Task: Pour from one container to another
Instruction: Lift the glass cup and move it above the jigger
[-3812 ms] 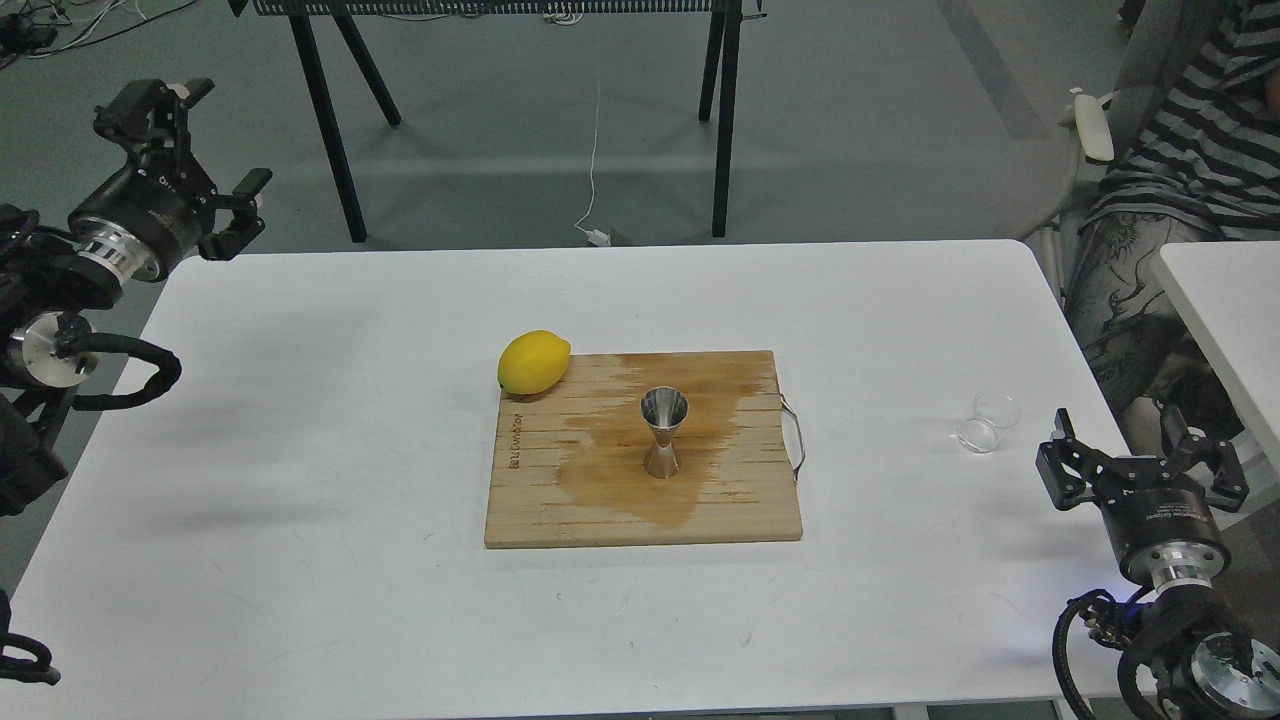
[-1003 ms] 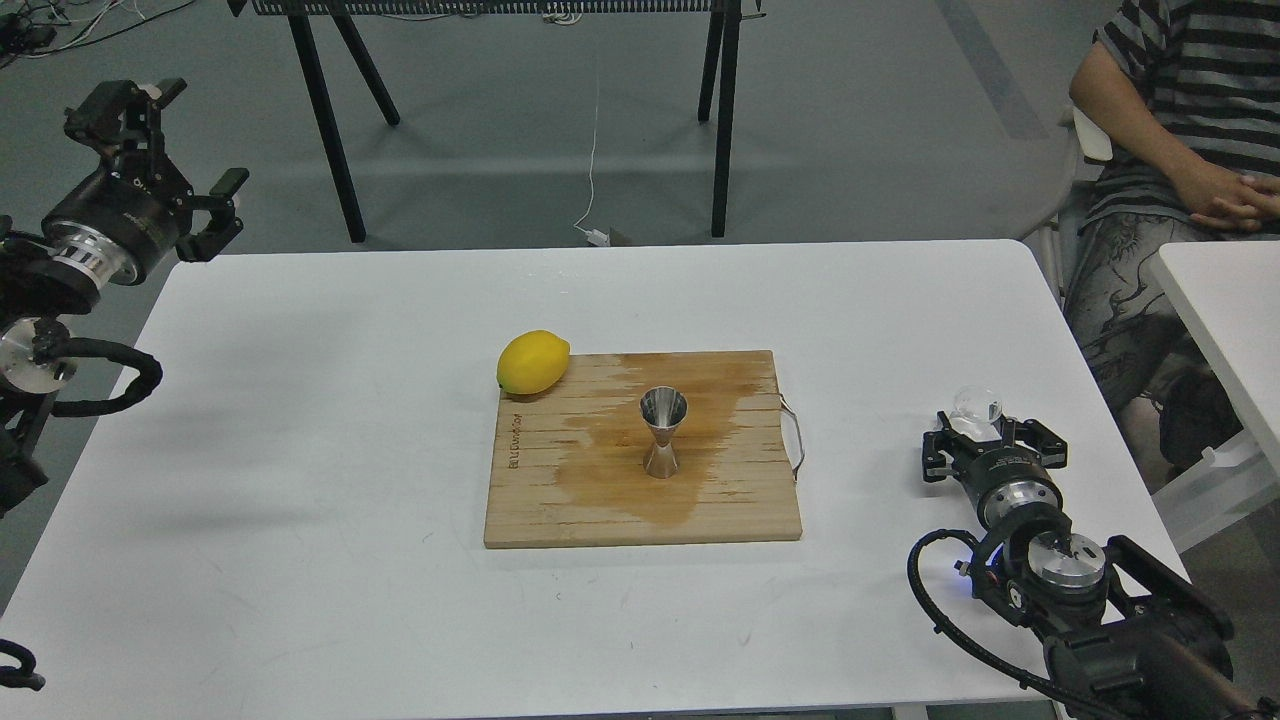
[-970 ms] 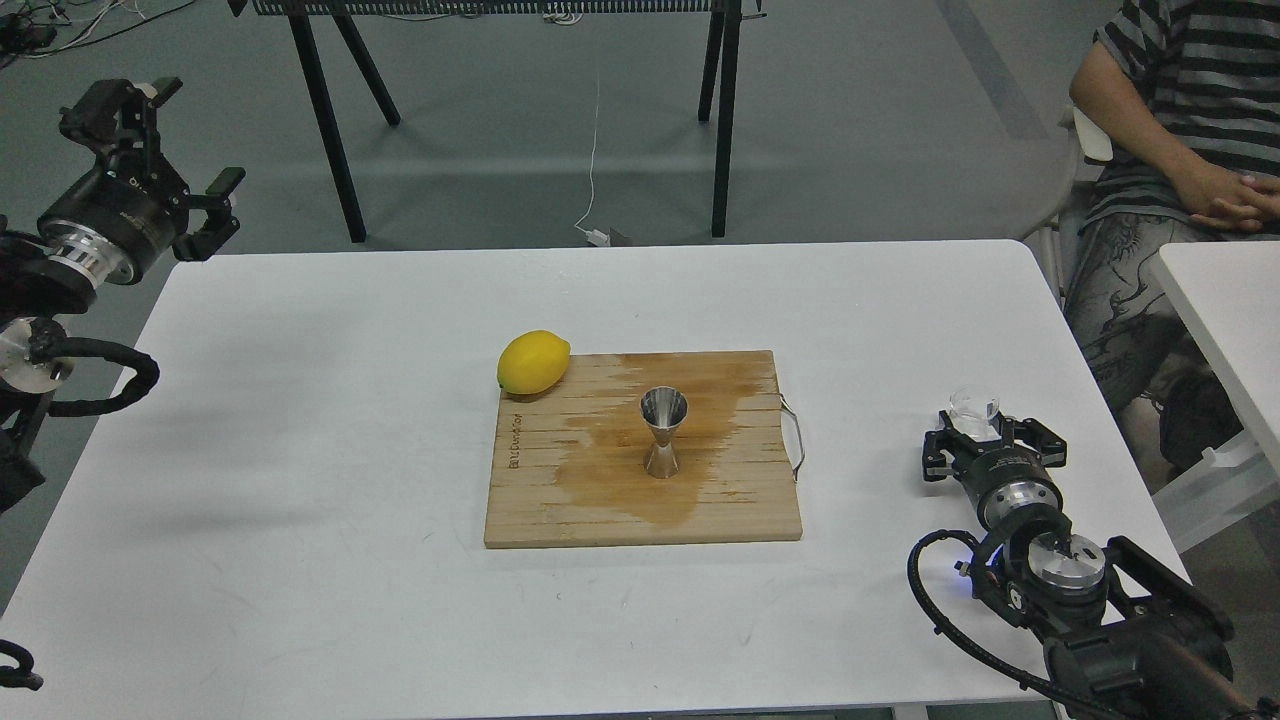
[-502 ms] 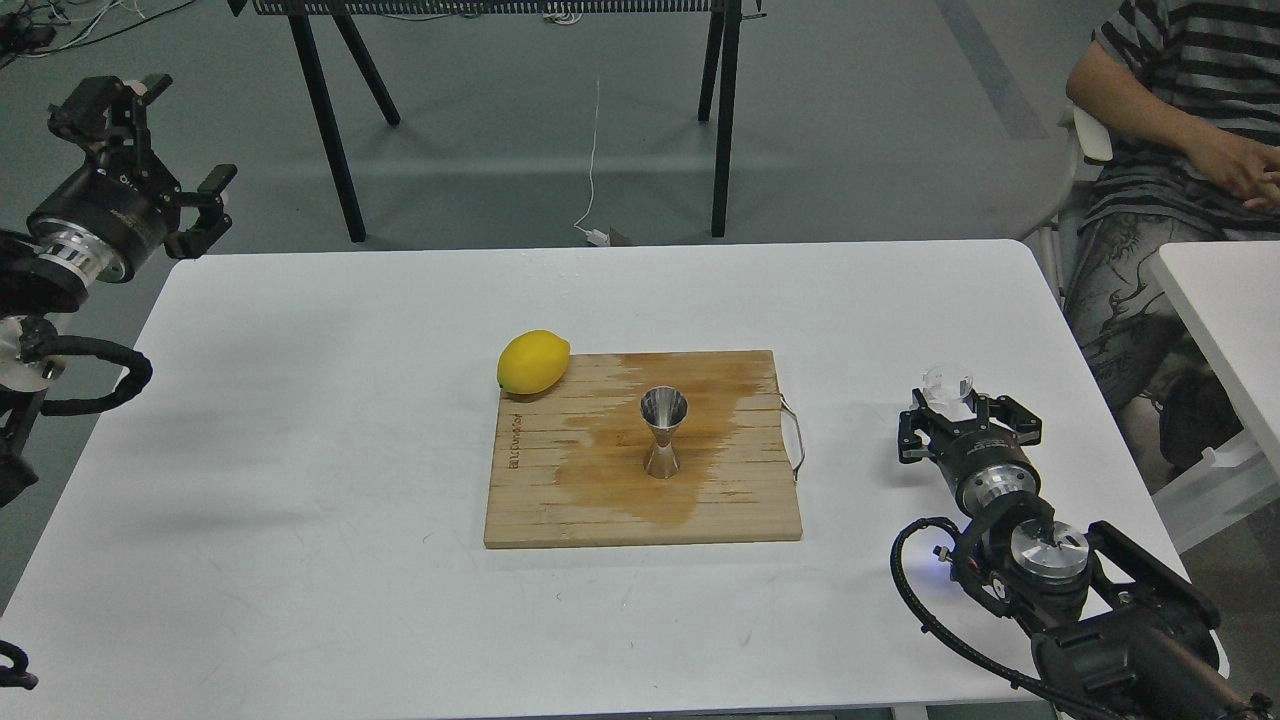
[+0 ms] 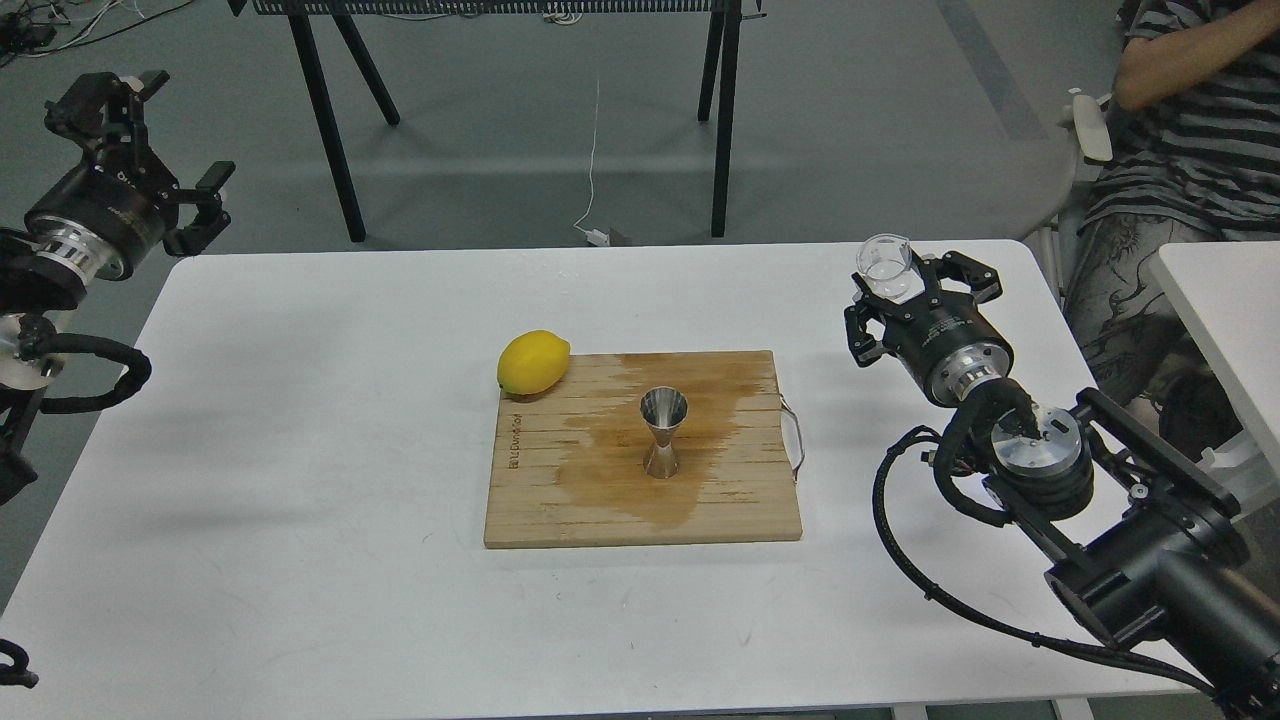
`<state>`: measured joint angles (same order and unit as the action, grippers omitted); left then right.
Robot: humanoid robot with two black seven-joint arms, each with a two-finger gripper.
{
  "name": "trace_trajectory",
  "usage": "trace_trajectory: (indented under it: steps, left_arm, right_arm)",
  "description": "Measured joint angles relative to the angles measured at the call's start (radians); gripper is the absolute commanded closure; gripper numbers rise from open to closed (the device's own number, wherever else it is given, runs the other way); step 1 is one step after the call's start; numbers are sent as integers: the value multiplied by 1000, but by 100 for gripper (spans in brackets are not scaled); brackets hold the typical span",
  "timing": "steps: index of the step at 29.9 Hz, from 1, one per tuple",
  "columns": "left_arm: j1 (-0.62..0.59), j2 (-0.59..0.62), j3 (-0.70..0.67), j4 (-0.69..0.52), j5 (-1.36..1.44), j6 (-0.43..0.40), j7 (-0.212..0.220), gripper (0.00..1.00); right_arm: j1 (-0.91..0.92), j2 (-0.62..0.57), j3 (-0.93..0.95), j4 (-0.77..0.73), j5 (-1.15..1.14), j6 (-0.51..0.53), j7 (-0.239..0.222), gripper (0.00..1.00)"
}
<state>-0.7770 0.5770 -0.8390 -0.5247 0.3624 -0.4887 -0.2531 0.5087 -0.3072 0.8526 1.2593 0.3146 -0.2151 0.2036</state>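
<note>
The right hand was clamped on the small, clear, thick-based glass cup, which it held in the air, well to the right of the shiny steel hourglass-shaped jigger and beyond it. That jigger stood upright near the middle of the slatted wooden cutting board, inside a wide dark wet stain on the wood. The step in hand looked like the carry toward the pour, and doing it well would mean keeping the cup level while bringing it leftward until its lip sat just above the jigger's open upper cone, then tipping slowly. The jigger's mouth was narrow and its waist slim, so a fast tilt or a bump would likely spill more or topple it. Whether the cup held liquid could not be told. The glass was smooth and slippery-looking, the steel polished and mirror-bright, the board matte and grained with a wire handle on its right edge. A waxy yellow lemon lay at the board's far left corner, well left of the jigger. The left hand hung with its fingers apart beyond the white bench, far to the jigger's left.
</note>
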Motion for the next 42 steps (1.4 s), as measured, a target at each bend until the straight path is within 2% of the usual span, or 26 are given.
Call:
trace_trajectory:
  steps: [3, 8, 20, 26, 31, 42]
  left_arm:
    - [-1, 0, 0, 0, -1, 0, 0, 1]
    - [-1, 1, 0, 0, -16, 0, 0, 1]
    - [-1, 25, 2, 0, -27, 0, 0, 1]
    - [-1, 36, 2, 0, -28, 0, 0, 1]
    - [-1, 39, 2, 0, -28, 0, 0, 1]
    - [-1, 47, 3, 0, -27, 0, 0, 1]
  right_arm:
    - [71, -16, -99, 2, 0, -7, -10, 98]
    - [127, -5, -156, -2, 3, -9, -23, 98]
    - [136, 57, -245, 46, -5, -23, -26, 98]
    - [129, 38, -258, 114, -13, -46, -26, 98]
    - [119, -22, -298, 167, -45, -55, -26, 98]
    - [132, -56, -381, 179, -141, -80, -30, 98]
